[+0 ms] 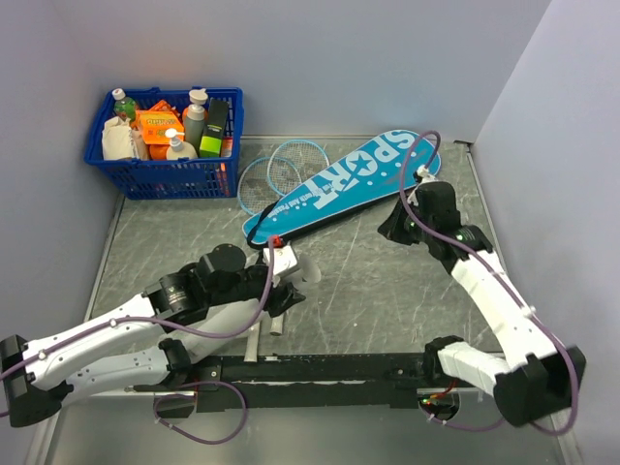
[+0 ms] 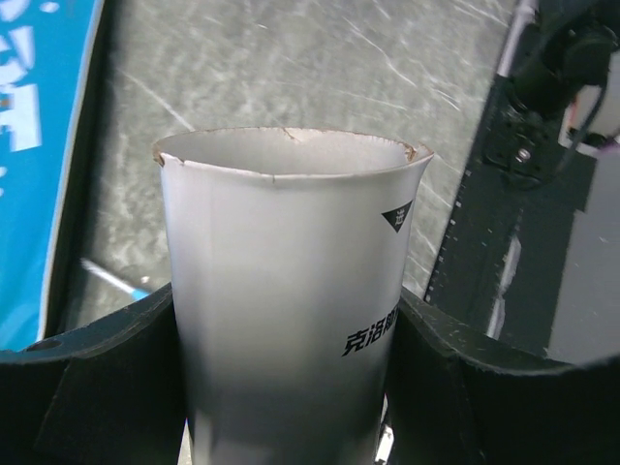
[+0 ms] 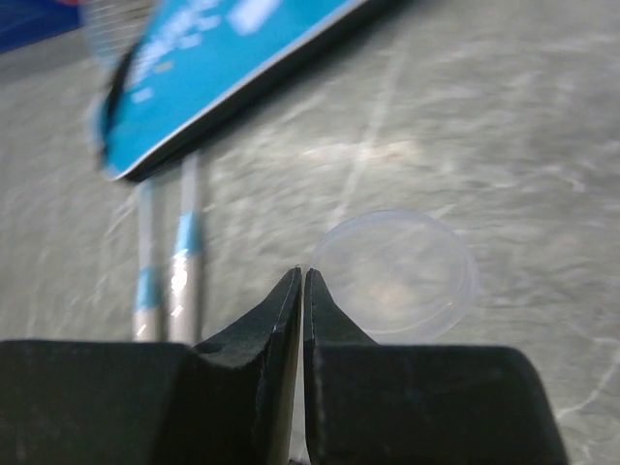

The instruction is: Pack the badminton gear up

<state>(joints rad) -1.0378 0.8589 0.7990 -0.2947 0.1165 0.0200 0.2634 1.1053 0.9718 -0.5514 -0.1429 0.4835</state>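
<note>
The left tool [image 2: 287, 320] grips an open white tube [image 2: 281, 223] over the middle of the worktop [image 1: 387, 300]. The right tool [image 3: 303, 287] is pinched closed on nothing, just short of a clear lid [image 3: 399, 276]. Little looks packed: the rackets [image 1: 279, 170] lie bare, crossing under the teal bag [image 1: 339, 184], and no shuttlecocks show. Walls and a basket [image 1: 165, 174] hem the far side, with open room between the arms.

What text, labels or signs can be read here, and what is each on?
"SPORT": large white letters on the teal bag.
Smaller white line beside it: too small to read.
"克" and further black characters, partly hidden, with a triangle mark: on the white tube.
Labels in the blue basket: too small to read.
</note>
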